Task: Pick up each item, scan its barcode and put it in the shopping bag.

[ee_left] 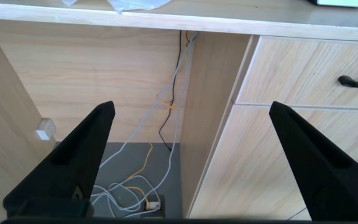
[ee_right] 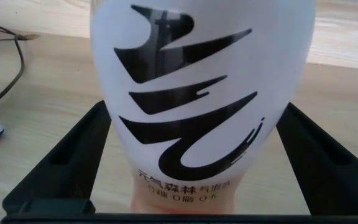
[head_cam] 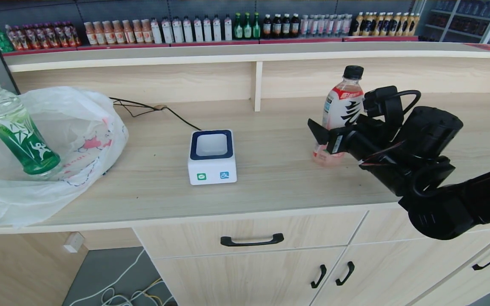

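A pink drink bottle [head_cam: 342, 111] with a white label and black cap stands upright on the wooden counter [head_cam: 270, 178], right of centre. My right gripper [head_cam: 334, 132] is open around its lower half, one finger on each side; up close the bottle [ee_right: 201, 106] sits between the fingers [ee_right: 67, 162]. The white barcode scanner [head_cam: 211, 157] with a dark blue rim sits mid-counter. At the far left the clear plastic shopping bag [head_cam: 79, 127] holds a green bottle [head_cam: 15, 127], leaning. My left gripper [ee_left: 191, 124] hangs open and empty higher than the counter, out past its front edge.
A black cable [head_cam: 155, 110] runs from the scanner towards the back wall. A raised wooden ledge [head_cam: 253, 55] borders the counter's far side, with shelves of bottles behind. Drawers and cabinet doors [head_cam: 253, 255] lie below the counter. Loose cables [ee_left: 142, 186] lie on the floor.
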